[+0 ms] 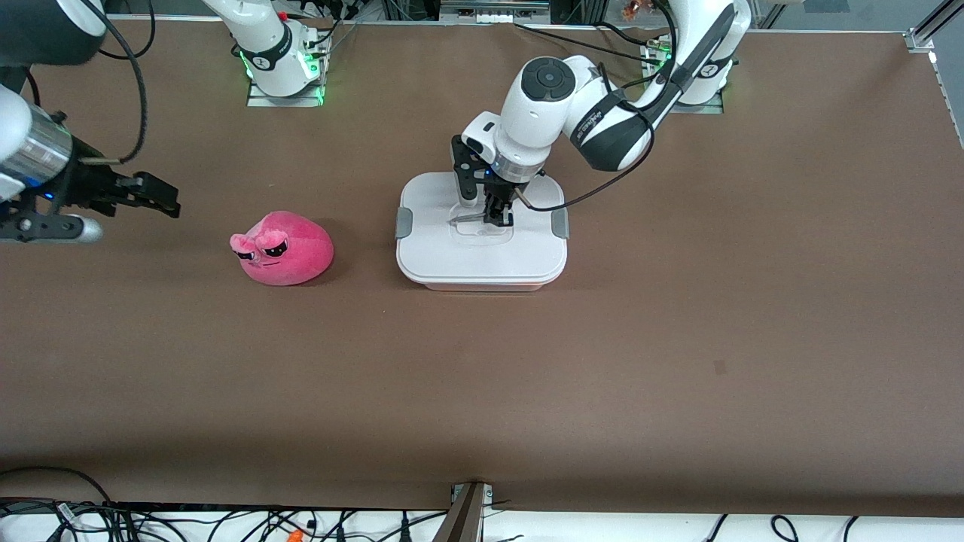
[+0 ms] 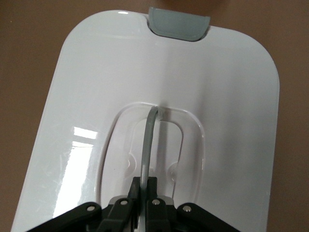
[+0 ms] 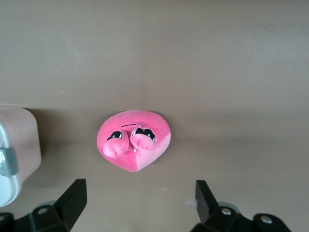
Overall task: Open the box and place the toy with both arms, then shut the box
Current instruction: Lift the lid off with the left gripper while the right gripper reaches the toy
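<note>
1. No brand, label or writing can be read on any item.
2. The box (image 1: pixel 482 252) stands mid-desk (image 1: pixel 678 339), its white lid (image 2: pixel 96 96) on, with grey clips (image 2: pixel 178 24) at the sides.
3. The left gripper (image 1: pixel 497 218) has its jaws pinched on the lid's thin handle (image 2: pixel 148 145).
4. The toy (image 1: pixel 285 248), a hot-pink scowling plush, lies beside the box toward the right arm's end.
5. The right gripper (image 1: pixel 151 196) hovers over the desk near the toy, jaws spread.

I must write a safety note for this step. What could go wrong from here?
1. The left gripper is shut on the thin grey handle of the white plastic lid; if the grey side clips hold, the whole box may lift.
2. The grip could slip off the handle.
3. The open right gripper hangs over the table, apart from the hot-pink plush toy.
</note>
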